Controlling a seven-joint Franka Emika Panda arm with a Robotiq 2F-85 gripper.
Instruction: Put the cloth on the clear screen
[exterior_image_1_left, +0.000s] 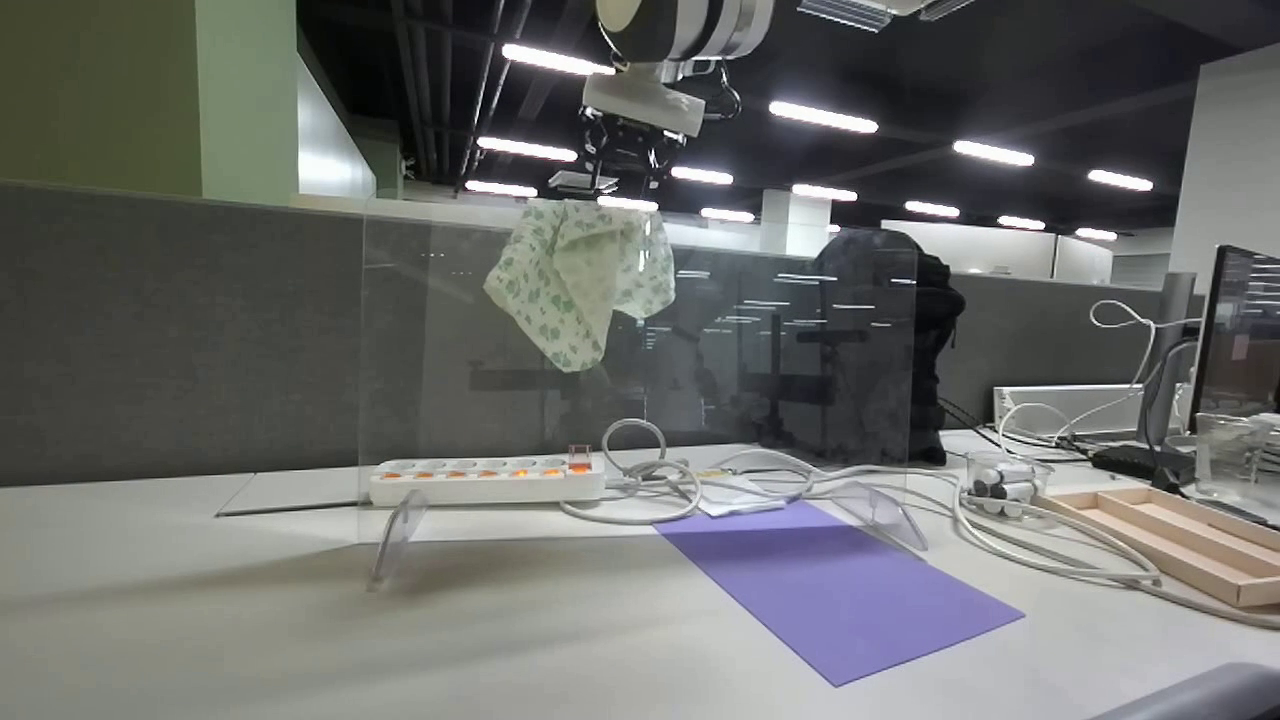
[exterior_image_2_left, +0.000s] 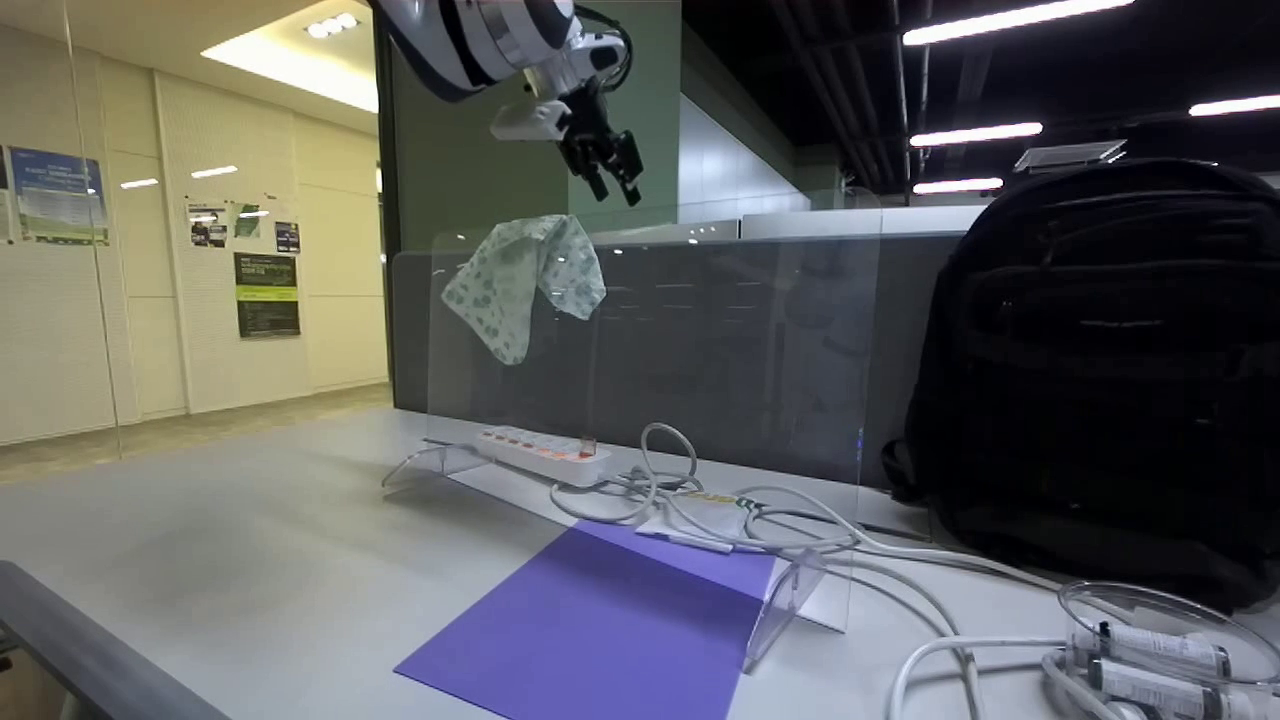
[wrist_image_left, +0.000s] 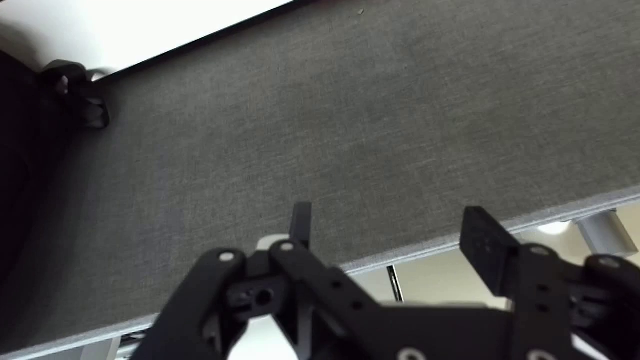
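Observation:
The clear screen (exterior_image_1_left: 450, 380) stands upright on the desk on two clear feet; it also shows in an exterior view (exterior_image_2_left: 720, 360). The pale cloth with a green leaf print (exterior_image_1_left: 575, 285) hangs draped over the screen's top edge; it also shows in an exterior view (exterior_image_2_left: 505, 285). My gripper (exterior_image_1_left: 622, 183) is above the cloth and apart from it in both exterior views (exterior_image_2_left: 616, 197). In the wrist view its fingers (wrist_image_left: 387, 210) are spread with nothing between them. The cloth and screen are out of the wrist view.
A white power strip (exterior_image_1_left: 480, 487) and cables (exterior_image_1_left: 660, 480) lie behind the screen. A purple sheet (exterior_image_1_left: 840, 600) lies partly under it. A black backpack (exterior_image_2_left: 1110, 380) leans by a grey partition (wrist_image_left: 350, 125). A wooden tray (exterior_image_1_left: 1180, 540) and a clear container (exterior_image_2_left: 1170, 640) are near.

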